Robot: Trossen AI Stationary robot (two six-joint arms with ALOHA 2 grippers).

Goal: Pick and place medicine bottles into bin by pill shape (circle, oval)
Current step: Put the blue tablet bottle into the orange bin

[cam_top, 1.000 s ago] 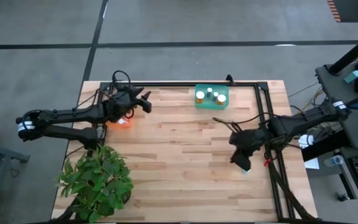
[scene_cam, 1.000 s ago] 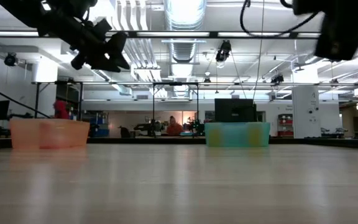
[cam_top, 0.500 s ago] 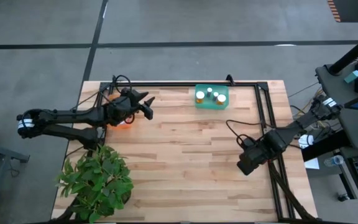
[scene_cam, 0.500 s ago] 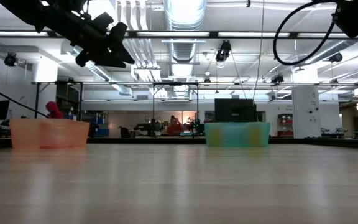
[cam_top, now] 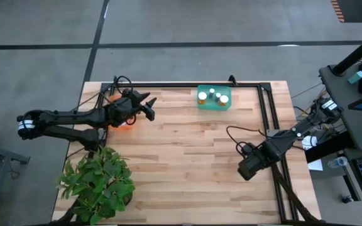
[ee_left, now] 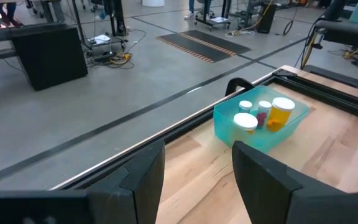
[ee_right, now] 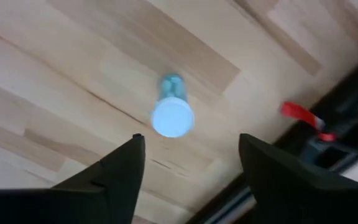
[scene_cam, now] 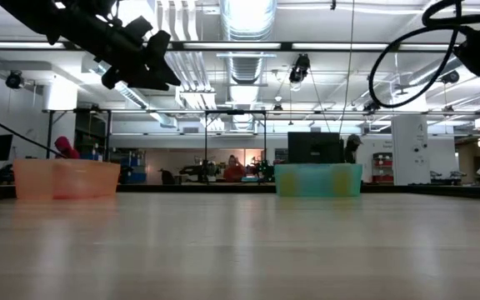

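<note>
A small medicine bottle (ee_right: 173, 116) with a round white cap and a bluish body stands upright on the wood, near the table's right rail. My right gripper (ee_right: 191, 140) hangs above it, pointing down and open, with its fingers well clear of the cap. In the high view that gripper (cam_top: 247, 169) hides the bottle. My left gripper (cam_top: 148, 107) is open and holds nothing. It hovers level over the far left of the table, beside the orange bin (cam_top: 123, 123). The left gripper (ee_left: 197, 149) faces the teal bin (ee_left: 247, 137), which holds several medicine bottles (ee_left: 281, 112).
A black frame rail (cam_top: 266, 119) runs along the table's far and right sides, and a red tag (ee_right: 300, 115) lies beside it. A potted plant (cam_top: 99, 182) takes up the near left corner. Bare wood lies between the two bins (scene_cam: 318, 180) and the near edge.
My right gripper has swung toward the table's near right corner and sunk a little. It has also tipped from slanting to pointing almost straight down.
</note>
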